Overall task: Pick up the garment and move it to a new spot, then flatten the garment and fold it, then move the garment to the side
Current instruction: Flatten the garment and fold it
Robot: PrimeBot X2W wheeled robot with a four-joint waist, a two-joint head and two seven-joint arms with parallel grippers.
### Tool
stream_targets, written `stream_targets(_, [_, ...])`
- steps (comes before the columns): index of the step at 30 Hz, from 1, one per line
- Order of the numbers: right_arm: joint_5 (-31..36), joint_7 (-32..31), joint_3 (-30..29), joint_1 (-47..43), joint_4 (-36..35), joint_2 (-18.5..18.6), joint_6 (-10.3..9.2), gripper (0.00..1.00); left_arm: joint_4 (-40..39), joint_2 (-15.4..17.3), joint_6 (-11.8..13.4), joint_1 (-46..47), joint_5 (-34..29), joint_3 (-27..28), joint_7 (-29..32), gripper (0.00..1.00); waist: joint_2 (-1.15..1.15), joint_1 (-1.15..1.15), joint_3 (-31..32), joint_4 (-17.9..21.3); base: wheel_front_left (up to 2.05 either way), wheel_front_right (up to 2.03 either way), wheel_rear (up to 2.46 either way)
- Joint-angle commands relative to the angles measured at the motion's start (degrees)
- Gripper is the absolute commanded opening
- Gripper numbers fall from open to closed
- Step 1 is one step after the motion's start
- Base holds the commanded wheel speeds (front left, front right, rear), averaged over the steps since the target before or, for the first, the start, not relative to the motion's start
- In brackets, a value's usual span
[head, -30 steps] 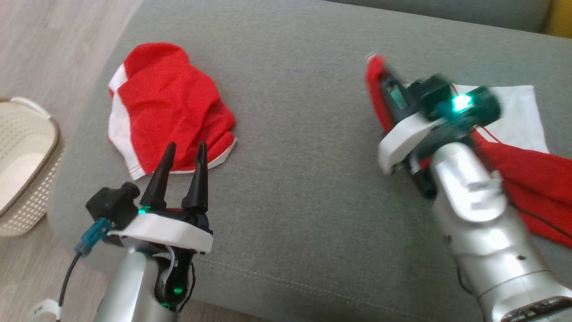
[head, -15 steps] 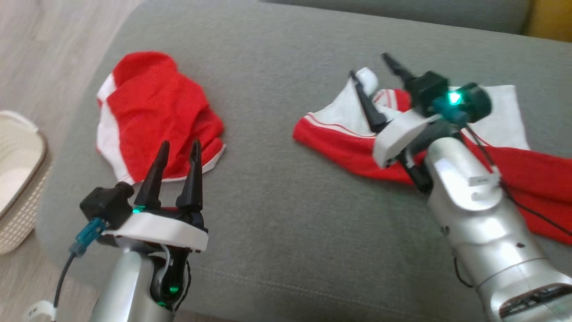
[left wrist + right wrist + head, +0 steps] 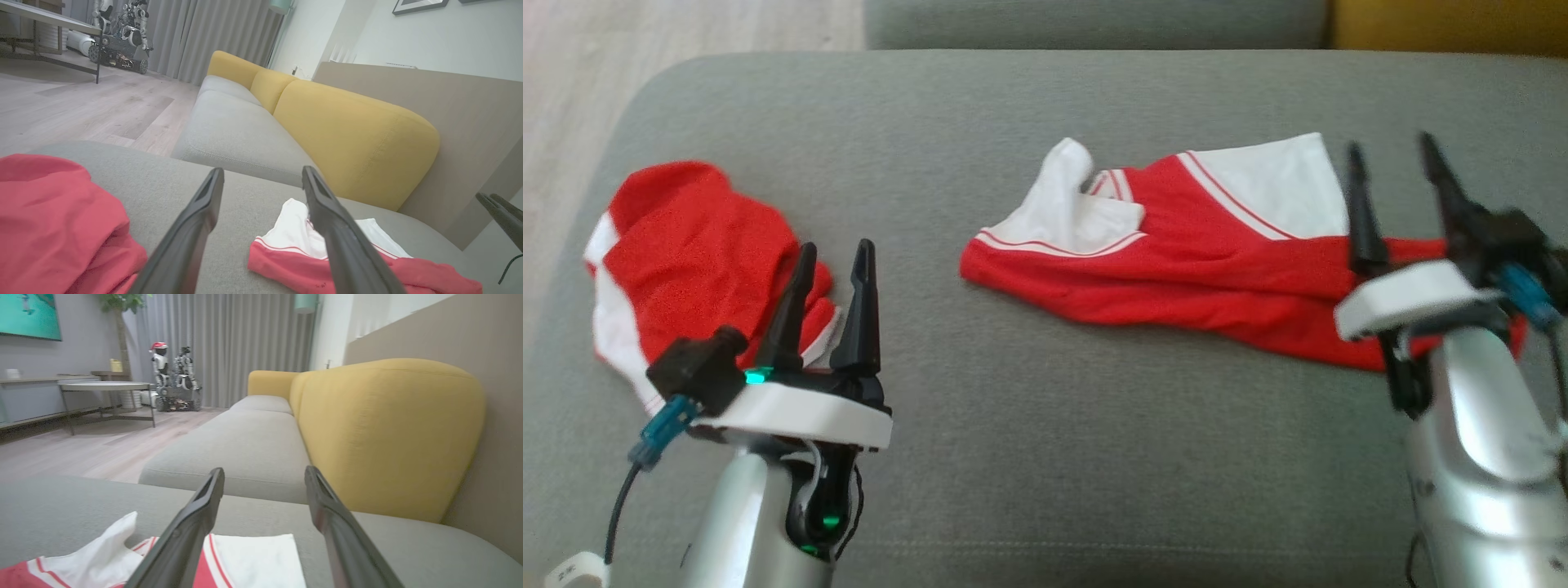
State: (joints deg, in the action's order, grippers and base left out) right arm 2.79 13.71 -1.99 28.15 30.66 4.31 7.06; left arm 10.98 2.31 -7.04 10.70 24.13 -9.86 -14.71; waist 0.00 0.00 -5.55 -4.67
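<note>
Garment (image 3: pixel 1176 269) lies rumpled right of centre on the grey sofa cushion (image 3: pixel 1013 457); flattening, folding and moving it aside seem left to do. Left gripper (image 3: pixel 836 245) and right gripper (image 3: pixel 1390 143) both gape empty

Left gripper (image 3: pixel 836 245), right gripper (image 3: pixel 1389 143): black tapered fingers (image 3: pixel 859 318), white wrist plates (image 3: pixel 800 416), silver forearms (image 3: pixel 743 531). Left has green LED (image 3: pixel 757 376), blue connector (image 3: pixel 658 429), black cable (image 3: pixel 617 510), white tag (image 3: pixel 572 569).

Two red-and-white garments (image 3: pixel 686 245) (image 3: pixel 1217 269), one grey seat cushion (image 3: pixel 1013 408), and four dark fingers (image 3: pixel 790 314) (image 3: pixel 859 318) (image 3: pixel 1360 212) (image 3: pixel 1450 188).
</note>
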Motion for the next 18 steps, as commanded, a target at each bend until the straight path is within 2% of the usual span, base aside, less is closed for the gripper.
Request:
stream_targets(1, [-0.24,0.81,-0.35,-0.83,-4.48,-0.83,0.43,1.00,-2.46,0.57,0.16,1.40,0.31,2.32,-0.29,1.00,0.00,0.00,0.06,1.79,0.00,0.00,0.00])
stream_targets(5, [-1.30,0.89,-2.22,-6.27,-9.70,-1.25,0.43,1.00,-2.80,0.57,0.31,1.34,0.76,2.55,-0.29,1.00,0.00,0.00,-0.15,3.61,0.00,0.00,0.00])
stream_targets(10, [-4.25,0.96,-1.11,-11.44,-13.24,-1.40,0.43,1.00,-2.56,0.57,0.40,1.01,0.88,2.70,-0.29,1.00,0.00,0.00,-0.34,5.46,0.00,0.00,0.00])
stream_targets(18, [-6.42,1.03,1.07,-12.59,-15.38,-1.42,0.43,1.00,-1.95,0.57,0.42,1.97,0.42,2.54,-0.29,1.00,0.00,0.00,-2.59,7.52,0.00,0.00,0.00])
